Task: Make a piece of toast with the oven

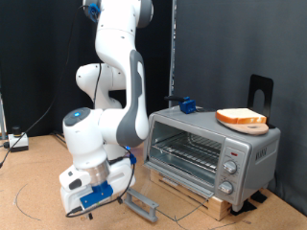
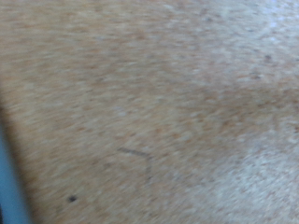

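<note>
Tool is down low at the exterior view's bottom left, pointed at the brown desk, and I can't tell how far apart its fingers stand: the white hand and its blue fitting hide them from this side. My wrist view is no help either. It gives me only a blurred tan surface, close up, with a bluish strip along one edge, and no fingertips at all. So I won't claim a grip on anything. I see nothing between the fingers, and whether the hand touches the desk or hangs just above it I can't say.

Now the oven. It sits on a wooden slatted base towards the exterior view's right, and its door is dropped right open, lying flat just beside my tool. I judge that's why the arm is crouched so low out front: the door handle is the nearest thing to the hand. With the door down, the wire rack shows bare inside.

Toast isn't in there. It's lying on a round wooden plate on the oven's roof, well apart from the tool. That looks to me like a parking spot, kept handy beside the opening while the door gets dealt with.
</note>
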You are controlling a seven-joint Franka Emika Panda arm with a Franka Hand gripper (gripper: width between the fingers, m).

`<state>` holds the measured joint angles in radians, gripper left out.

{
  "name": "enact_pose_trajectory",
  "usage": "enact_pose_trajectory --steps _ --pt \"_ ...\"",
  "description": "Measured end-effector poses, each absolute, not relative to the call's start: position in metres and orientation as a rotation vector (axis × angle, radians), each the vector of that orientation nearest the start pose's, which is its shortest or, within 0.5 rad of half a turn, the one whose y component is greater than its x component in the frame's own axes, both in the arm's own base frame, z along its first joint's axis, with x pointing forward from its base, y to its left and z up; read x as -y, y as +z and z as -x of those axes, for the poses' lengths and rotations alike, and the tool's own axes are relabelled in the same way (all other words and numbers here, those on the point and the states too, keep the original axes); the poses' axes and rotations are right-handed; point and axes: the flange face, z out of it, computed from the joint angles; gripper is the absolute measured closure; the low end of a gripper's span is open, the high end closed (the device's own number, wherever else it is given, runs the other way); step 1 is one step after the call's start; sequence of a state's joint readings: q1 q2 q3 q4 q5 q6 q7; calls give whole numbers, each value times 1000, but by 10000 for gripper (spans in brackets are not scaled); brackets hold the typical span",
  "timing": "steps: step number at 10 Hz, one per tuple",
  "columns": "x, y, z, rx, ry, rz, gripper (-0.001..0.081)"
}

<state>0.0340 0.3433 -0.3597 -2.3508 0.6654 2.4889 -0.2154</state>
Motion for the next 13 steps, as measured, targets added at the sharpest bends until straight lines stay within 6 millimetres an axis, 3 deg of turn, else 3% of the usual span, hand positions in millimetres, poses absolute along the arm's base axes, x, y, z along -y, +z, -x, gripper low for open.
enact_pose_trajectory --steps 1,4,9,13 --pt "169 192 -459 -908 124 2686 -3" --pt "161 194 -459 -820 150 2658 -3" --pt "143 254 -450 -617 230 2459 -3" --pt "130 302 -441 -523 265 2417 -3"
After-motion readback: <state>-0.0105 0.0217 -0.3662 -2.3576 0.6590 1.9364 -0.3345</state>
